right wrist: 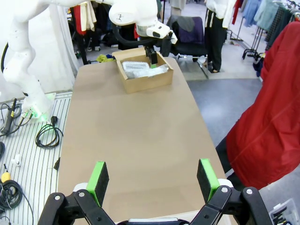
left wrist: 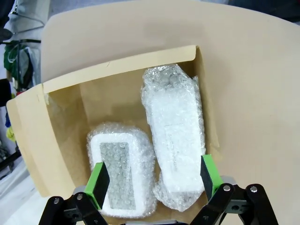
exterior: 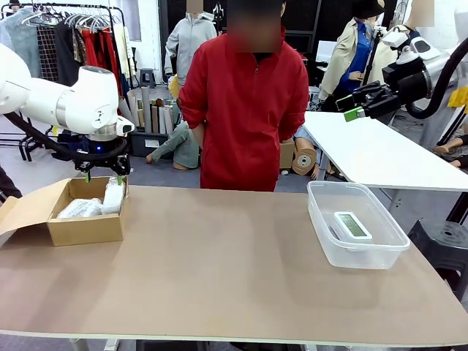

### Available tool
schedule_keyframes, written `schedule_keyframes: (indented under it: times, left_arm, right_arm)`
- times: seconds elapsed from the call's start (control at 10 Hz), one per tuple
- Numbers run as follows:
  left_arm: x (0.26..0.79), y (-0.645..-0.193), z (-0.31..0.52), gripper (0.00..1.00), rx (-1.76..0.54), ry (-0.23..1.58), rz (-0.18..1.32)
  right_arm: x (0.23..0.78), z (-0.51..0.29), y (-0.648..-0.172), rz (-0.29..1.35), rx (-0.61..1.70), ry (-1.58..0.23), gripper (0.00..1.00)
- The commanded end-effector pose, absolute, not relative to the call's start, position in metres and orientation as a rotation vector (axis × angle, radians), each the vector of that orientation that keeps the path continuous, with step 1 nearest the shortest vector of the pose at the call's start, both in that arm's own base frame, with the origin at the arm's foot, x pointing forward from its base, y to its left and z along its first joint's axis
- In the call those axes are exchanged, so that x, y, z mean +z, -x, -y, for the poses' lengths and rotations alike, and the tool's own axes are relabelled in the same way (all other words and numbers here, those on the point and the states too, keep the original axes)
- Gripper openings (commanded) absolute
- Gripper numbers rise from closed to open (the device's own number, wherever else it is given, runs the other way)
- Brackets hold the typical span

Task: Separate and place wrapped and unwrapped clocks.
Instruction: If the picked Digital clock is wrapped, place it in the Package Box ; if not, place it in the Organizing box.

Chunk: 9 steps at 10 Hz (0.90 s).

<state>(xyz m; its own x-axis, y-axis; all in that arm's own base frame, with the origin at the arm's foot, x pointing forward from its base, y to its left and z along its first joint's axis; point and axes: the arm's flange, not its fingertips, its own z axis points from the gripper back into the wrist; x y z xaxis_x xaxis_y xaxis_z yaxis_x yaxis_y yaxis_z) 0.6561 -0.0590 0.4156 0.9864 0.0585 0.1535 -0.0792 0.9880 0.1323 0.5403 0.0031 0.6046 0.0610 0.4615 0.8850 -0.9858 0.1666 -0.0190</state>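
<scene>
We judge the wrapped clocks (left wrist: 172, 140) light, crinkly and slippery, so our wide-open, empty left pincer (left wrist: 154, 178) should grip their long sides.

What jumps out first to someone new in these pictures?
The left gripper hangs open over a cardboard box at the table's left end, two bubble-wrapped clocks inside. Opposite, a bare white clock lies in a clear plastic tub.

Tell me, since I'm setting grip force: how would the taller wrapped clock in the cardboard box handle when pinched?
The taller wrapped clock wears puffy bubble wrap, so it would probably squash before firming up. The crinkly film looks slick and may slide. Leaning on the cardboard box wall, it could tip if nudged.
</scene>
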Motion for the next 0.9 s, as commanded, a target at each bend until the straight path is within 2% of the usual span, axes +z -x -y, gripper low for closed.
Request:
schedule_keyframes:
  times: [0.0,0.8]
  left_arm:
    - [0.4157,-0.6561,0.0588,1.00,0.082,-0.144,0.151]
    - [0.4157,-0.6561,0.0588,1.00,0.082,-0.144,0.151]
  right_arm:
    - [0.6063,-0.0029,-0.5392,0.917,1.281,-0.744,1.00]
    - [0.6063,-0.0029,-0.5392,0.917,1.281,-0.744,1.00]
